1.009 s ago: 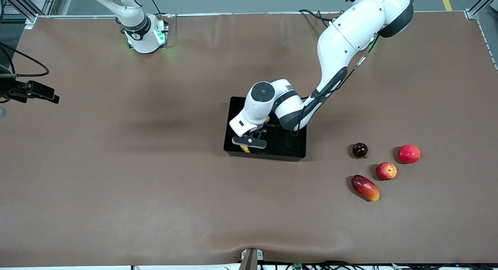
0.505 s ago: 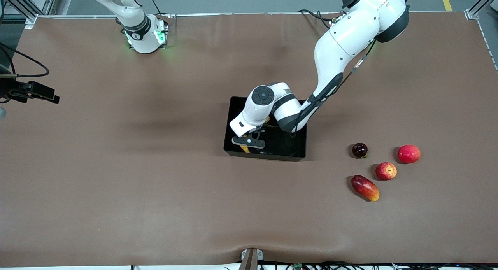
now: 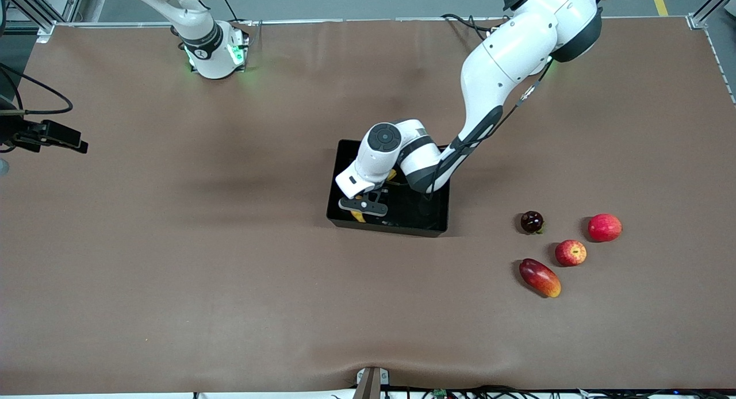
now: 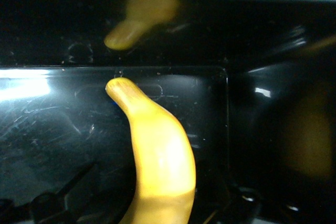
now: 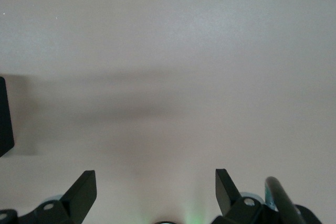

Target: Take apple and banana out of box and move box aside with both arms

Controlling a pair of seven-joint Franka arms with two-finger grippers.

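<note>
Left gripper (image 3: 363,208), jaws apart, straddles the banana (image 4: 157,156) inside the box (image 3: 414,229), poised to grasp. The apple (image 3: 570,253) lies out at four o'clock. The right gripper (image 5: 156,192) waits, fingers spread, over bare tabletop (image 5: 168,51).

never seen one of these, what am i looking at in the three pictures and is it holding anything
Two white robot arms are bolted at a brown table. One picture looks down from high above; the other two come from cameras on each arm's wrist. The left hand is down inside the black box, around the banana, not yet clearly gripping it. The right hand waits open over bare table, holding nothing. The apple lies out on the table among three other fruits, toward the left arm's end.
</note>
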